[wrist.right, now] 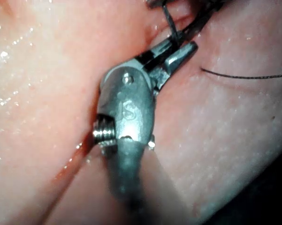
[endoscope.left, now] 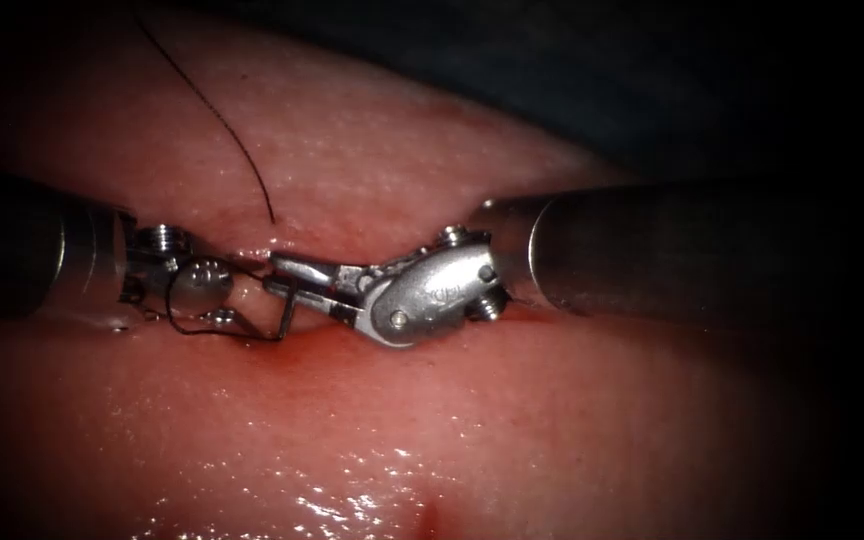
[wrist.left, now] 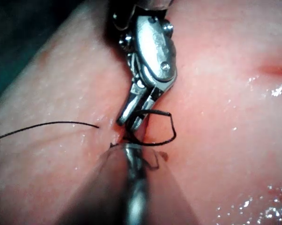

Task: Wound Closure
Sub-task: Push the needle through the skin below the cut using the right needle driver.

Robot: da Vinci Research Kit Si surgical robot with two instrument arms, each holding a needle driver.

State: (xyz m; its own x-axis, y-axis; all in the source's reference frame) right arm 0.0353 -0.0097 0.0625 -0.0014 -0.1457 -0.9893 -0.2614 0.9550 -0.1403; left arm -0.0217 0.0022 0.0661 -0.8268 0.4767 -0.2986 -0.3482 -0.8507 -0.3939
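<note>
Pink wet tissue [endoscope.left: 432, 430] lies under everything, its cut [endoscope.left: 372, 250] running across between the tools. Over the cut lies a dark hooked strand that I take for the needle [endoscope.left: 287, 315], though it could be thread. Its curve sags toward the viewer, and its long axis lies along the cut. The right tool [endoscope.left: 287, 278] has its jaws parted, with the strand's right end passing around the lower one. The curve's other end reaches the left tool [endoscope.left: 214, 290], which sits just to its left; what that tool holds I cannot tell. Both are close, the right in contact. Thread [endoscope.left: 222, 125] runs from the far tissue down to the cut's edge. The left wrist view shows the needle [wrist.left: 173, 131] arching clear of the surface, which the endoscope flattens. Whether its left end enters the tissue stays hidden. The right wrist view shows the jaw tips [wrist.right: 178, 44] more plainly.
</note>
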